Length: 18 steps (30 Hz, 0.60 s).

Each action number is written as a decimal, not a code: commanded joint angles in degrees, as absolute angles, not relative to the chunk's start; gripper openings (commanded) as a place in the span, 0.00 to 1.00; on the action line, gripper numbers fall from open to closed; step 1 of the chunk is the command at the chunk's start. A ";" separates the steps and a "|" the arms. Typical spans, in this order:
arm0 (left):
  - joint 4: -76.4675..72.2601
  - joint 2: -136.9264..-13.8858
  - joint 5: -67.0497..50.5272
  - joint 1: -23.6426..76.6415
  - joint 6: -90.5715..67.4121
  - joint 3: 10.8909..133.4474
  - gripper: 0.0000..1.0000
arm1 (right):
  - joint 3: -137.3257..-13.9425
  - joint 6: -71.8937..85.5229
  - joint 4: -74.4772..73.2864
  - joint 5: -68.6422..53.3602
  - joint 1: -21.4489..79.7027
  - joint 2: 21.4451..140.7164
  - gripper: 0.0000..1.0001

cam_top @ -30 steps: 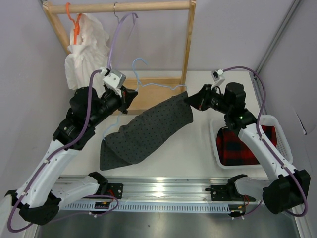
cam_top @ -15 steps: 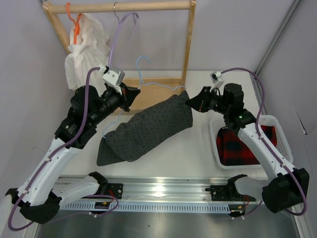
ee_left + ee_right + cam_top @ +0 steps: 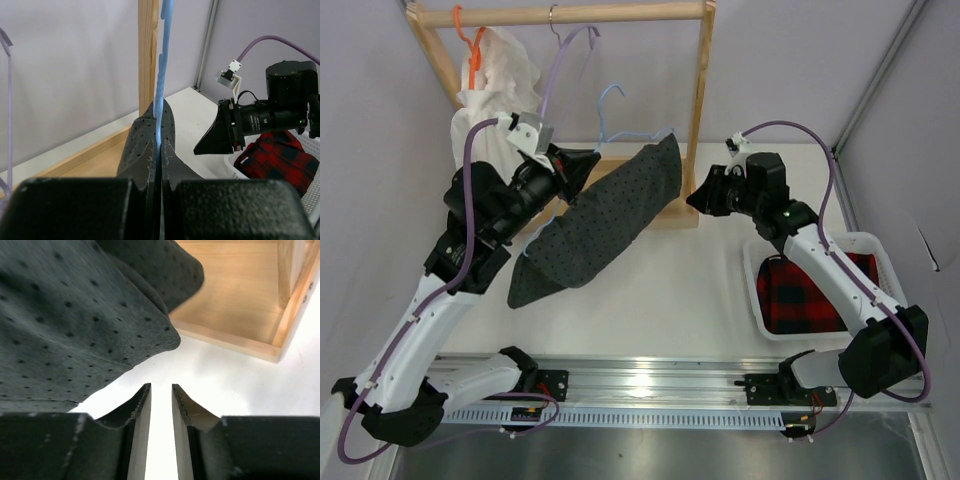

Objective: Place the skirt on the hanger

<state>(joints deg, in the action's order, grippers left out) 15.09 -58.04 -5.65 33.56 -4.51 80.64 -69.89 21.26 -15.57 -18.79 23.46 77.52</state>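
The light-blue wire hanger (image 3: pixel 608 100) is held up in front of the wooden rack. The dark dotted skirt (image 3: pixel 600 215) is draped over it and slopes down to the left, its lower end hanging above the table. My left gripper (image 3: pixel 588 165) is shut on the hanger's wire. In the left wrist view (image 3: pixel 160 150) the blue wire (image 3: pixel 162 75) runs up from between the jaws, with the skirt (image 3: pixel 142 145) around it. My right gripper (image 3: pixel 693 200) is slightly open and empty, just right of the skirt's upper corner. In the right wrist view (image 3: pixel 161 390) the skirt (image 3: pixel 65 315) hangs clear of the fingers.
The wooden rack (image 3: pixel 700 90) stands at the back and carries a white garment (image 3: pixel 495 85) on an orange hanger and a lavender hanger (image 3: pixel 565 55). Its wooden base (image 3: pixel 235 305) lies just past my right gripper. A white basket (image 3: pixel 876 240) holding the red plaid garment (image 3: pixel 810 295) sits at the right.
My left gripper has lifted the hanger and skirt up and back toward the rack. My right gripper has let go of the skirt's corner and now sits apart from it.
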 commanded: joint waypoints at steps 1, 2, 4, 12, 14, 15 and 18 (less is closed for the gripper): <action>9.49 -58.01 -3.87 33.31 -4.75 85.52 0.00 | -73.38 20.21 -16.78 -14.86 24.17 76.56 0.34; 9.23 -58.27 -3.17 33.31 -4.75 85.69 0.00 | -73.82 20.21 -17.31 -14.51 24.34 76.38 0.34; 9.05 -59.41 -0.46 33.31 -5.01 87.01 0.00 | -75.57 20.04 -19.15 -13.54 24.52 75.94 0.40; 7.48 -65.65 6.93 33.31 -4.48 92.72 0.00 | -79.27 21.09 -25.04 -11.86 24.70 72.08 0.49; 5.81 -67.75 9.21 33.22 -4.57 93.77 0.00 | -79.63 21.71 -25.84 -11.87 24.70 71.28 0.51; 5.37 -68.55 10.10 33.31 -4.48 94.13 0.00 | -79.54 21.97 -26.36 -11.78 24.70 70.15 0.52; 2.64 -71.80 12.21 33.31 -3.87 95.79 0.00 | -80.33 22.94 -28.29 -11.25 24.61 68.38 0.53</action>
